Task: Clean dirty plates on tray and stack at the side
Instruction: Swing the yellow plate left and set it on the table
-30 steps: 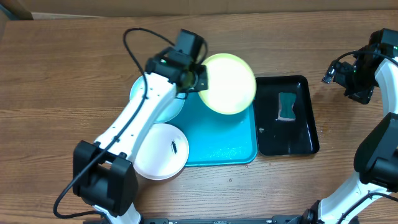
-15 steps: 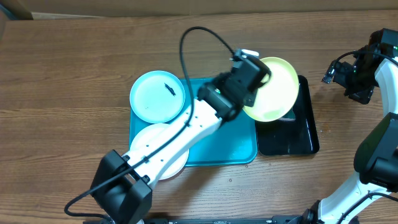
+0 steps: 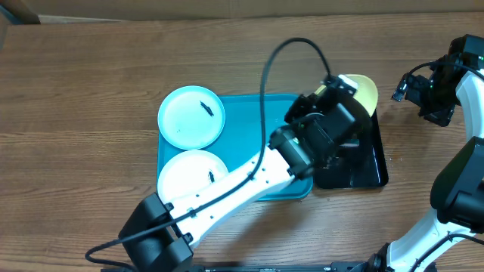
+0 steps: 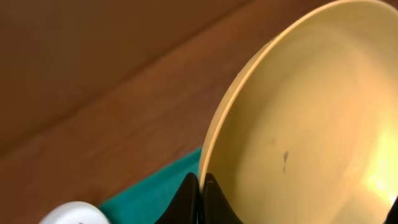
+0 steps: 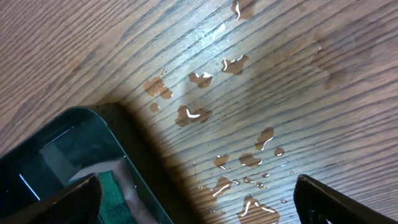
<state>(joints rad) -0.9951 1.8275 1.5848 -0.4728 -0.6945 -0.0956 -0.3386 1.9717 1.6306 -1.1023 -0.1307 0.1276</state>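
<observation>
**Yellow-green plate (image 3: 364,91) held on edge beyond the right rim of the turquoise tray (image 3: 253,125)**

The yellow-green plate is gripped at its rim by the left gripper (image 4: 200,188). In the left wrist view the two dark fingers are seen pressed together on the plate's edge, with the hollow of the plate turned toward the camera. A small dark fleck is visible on that inner face. The plate is tilted steeply and is carried off the turquoise tray, past its right rim and above the far end of the black tray (image 3: 372,165), which lies just beside the turquoise tray on that side. Most of the plate is hidden from overhead by the wrist, and only its far right portion is shown.

The left arm (image 3: 242,178) is stretched diagonally over the near right part of the turquoise tray.

Two plates are left on the turquoise tray's left side. The pale blue plate (image 3: 190,115) is seated on the far left corner and the white plate (image 3: 187,180) on the near left corner, each overhanging the rim a little. A short dark smear is borne by each of them.

The right gripper (image 5: 199,194) is held well to the right of the turquoise tray, beyond the black tray, with its fingers spread wide and nothing between them. Below it the wooden table (image 3: 76,113) is spotted with water droplets (image 5: 198,114), and a corner of the black tray is seen, with what appears to be a green sponge (image 5: 109,185) lying in it.
</observation>
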